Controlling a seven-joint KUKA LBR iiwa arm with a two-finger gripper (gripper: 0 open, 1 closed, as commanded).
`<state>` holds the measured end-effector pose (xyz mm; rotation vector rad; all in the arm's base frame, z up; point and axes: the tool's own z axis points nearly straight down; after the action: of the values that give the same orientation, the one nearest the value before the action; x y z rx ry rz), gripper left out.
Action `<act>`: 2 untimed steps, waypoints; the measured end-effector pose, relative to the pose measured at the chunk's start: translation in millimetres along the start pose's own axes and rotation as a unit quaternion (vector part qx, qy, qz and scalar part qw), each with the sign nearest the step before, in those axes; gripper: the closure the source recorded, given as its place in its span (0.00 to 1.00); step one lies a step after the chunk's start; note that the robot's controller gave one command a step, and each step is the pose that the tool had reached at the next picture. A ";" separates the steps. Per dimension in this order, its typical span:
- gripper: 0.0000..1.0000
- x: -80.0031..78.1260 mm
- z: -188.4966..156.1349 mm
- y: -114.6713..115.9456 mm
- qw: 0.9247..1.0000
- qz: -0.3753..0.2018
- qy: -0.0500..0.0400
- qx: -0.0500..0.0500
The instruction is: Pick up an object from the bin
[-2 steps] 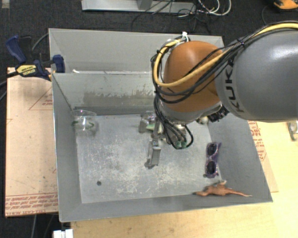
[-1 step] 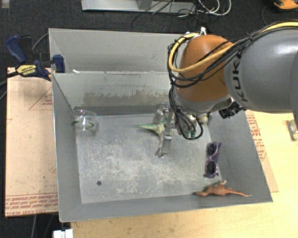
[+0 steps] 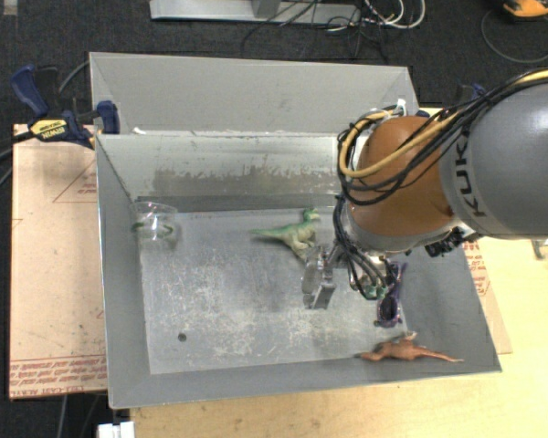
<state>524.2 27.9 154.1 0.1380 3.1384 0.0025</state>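
My gripper (image 3: pixel 318 292) hangs low over the bin floor, right of the middle, its metal fingers pointing down with a narrow gap and nothing visible between them. Just up and left of it lies a small green toy dinosaur (image 3: pixel 292 234), near the back wall. An orange toy dinosaur (image 3: pixel 409 353) lies on its side at the front right edge of the bin. A small purple thing (image 3: pixel 389 310) shows beside the wrist, partly hidden by cables.
A clear plastic cup or lid (image 3: pixel 156 224) lies in the back left corner. A small dark speck (image 3: pixel 182 338) sits on the floor at the front left. The arm with its orange cover blocks the bin's right back part.
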 end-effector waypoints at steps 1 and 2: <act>0.00 -0.1 -0.2 0.1 1.000 0.000 0.000 0.000; 0.00 -0.1 -0.2 0.1 1.000 0.000 0.000 0.000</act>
<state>524.3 27.9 154.3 0.1383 3.1379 0.0034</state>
